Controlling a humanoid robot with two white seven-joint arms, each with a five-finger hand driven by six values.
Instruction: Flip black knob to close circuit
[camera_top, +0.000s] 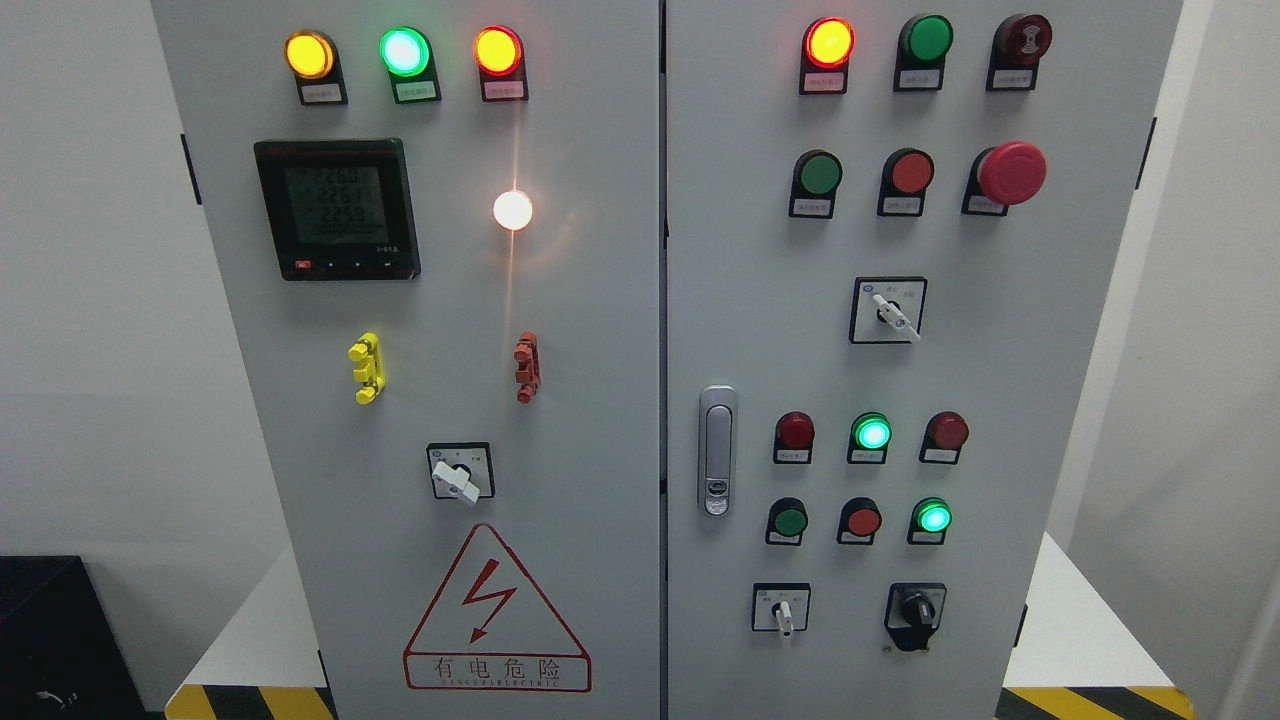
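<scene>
The black knob (914, 617) sits at the lower right of the grey electrical cabinet's right door (1050, 400), on a black square plate, its handle pointing down and slightly left. A white-handled selector (783, 612) is mounted to its left. Neither of my hands nor arms shows anywhere in the head view.
Rows of lit and unlit pilot lamps, push buttons and a red mushroom stop button (1010, 173) cover the right door. A metal door latch (717, 451) is at its left edge. The left door carries a digital meter (337, 208), a white selector (459, 476) and a red hazard triangle (495, 610).
</scene>
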